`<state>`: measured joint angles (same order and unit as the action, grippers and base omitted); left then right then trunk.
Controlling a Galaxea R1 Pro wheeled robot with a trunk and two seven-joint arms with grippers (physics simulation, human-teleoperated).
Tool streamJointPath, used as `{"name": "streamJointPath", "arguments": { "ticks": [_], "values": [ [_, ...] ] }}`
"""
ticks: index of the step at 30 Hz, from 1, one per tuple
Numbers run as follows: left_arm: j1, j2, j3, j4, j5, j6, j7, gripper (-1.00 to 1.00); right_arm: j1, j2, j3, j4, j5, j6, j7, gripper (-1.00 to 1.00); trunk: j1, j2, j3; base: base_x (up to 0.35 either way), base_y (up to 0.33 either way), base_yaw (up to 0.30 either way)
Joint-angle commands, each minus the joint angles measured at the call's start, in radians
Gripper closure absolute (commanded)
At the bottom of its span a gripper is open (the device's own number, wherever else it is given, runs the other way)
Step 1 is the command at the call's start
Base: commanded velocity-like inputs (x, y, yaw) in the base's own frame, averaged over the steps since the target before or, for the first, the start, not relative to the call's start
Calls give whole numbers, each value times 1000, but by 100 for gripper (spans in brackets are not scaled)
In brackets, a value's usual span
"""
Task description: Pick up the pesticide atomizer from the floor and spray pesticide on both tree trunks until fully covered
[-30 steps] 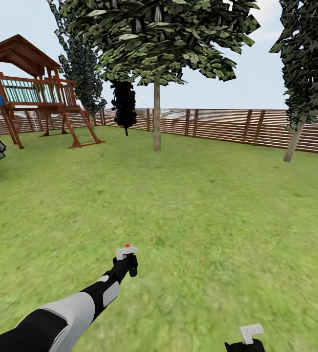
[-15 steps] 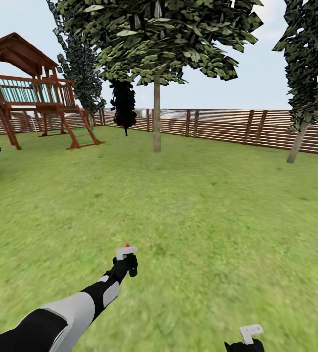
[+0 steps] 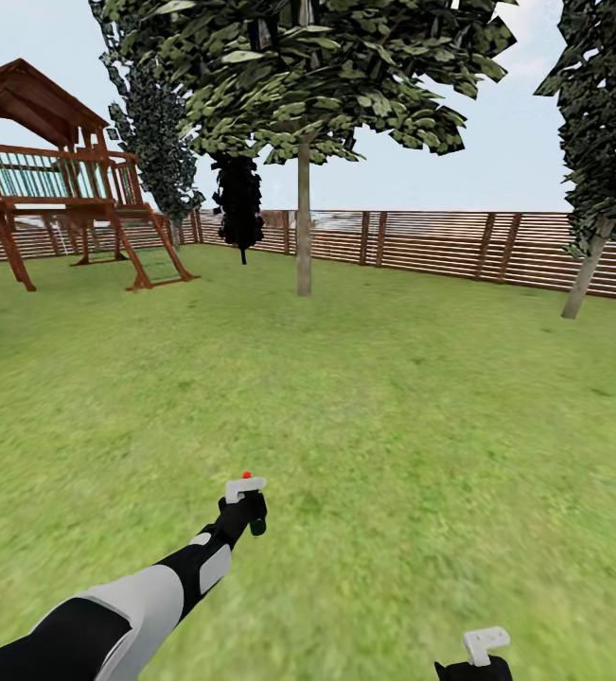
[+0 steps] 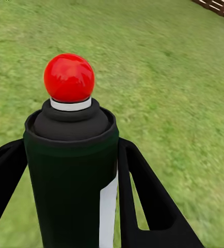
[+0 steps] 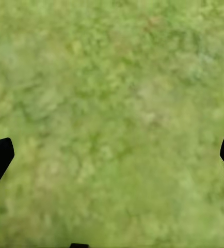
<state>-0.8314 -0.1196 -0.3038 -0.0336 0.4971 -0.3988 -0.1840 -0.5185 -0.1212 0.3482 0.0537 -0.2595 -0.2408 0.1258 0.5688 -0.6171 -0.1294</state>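
Note:
My left gripper [image 3: 243,511] is shut on the pesticide atomizer [image 3: 245,490], held upright low over the lawn with its red dot on top. In the left wrist view the atomizer [image 4: 70,181] is a dark bottle topped by a red ball, with the black fingers [image 4: 143,186] of my left gripper [image 4: 68,155] pressed on both sides. A tree with a wide green canopy stands far ahead, its straight trunk [image 3: 304,227] bare and well beyond the atomizer. My right gripper [image 3: 480,657] hangs at the picture's lower edge. It [image 5: 112,155] is open over bare grass.
A brown slat fence [image 3: 440,241] closes the lawn's far side. A wooden play tower [image 3: 52,170] stands at the far left, with dark narrow columns [image 3: 239,203] beside it. A darker-leaved tree with a leaning trunk [image 3: 582,279] stands at the far right. Open grass stretches ahead.
The whole view has shifted slightly: the play tower slid left and the right tree slid right, so the camera moved. Both arms keep their places in the picture.

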Motion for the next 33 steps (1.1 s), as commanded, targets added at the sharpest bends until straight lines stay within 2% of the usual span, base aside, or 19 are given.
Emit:
{"name": "streamJointPath", "arguments": {
  "ticks": [1,33],
  "values": [
    [0,0,0,0,0,0,0,100,0,0,0,0,0,0,0,-100,0,0,0,350,0,0],
    [0,-1,-1,0,0,1,0,100,0,0,0,0,0,0,0,-100,0,0,0,350,0,0]
  ]
}}
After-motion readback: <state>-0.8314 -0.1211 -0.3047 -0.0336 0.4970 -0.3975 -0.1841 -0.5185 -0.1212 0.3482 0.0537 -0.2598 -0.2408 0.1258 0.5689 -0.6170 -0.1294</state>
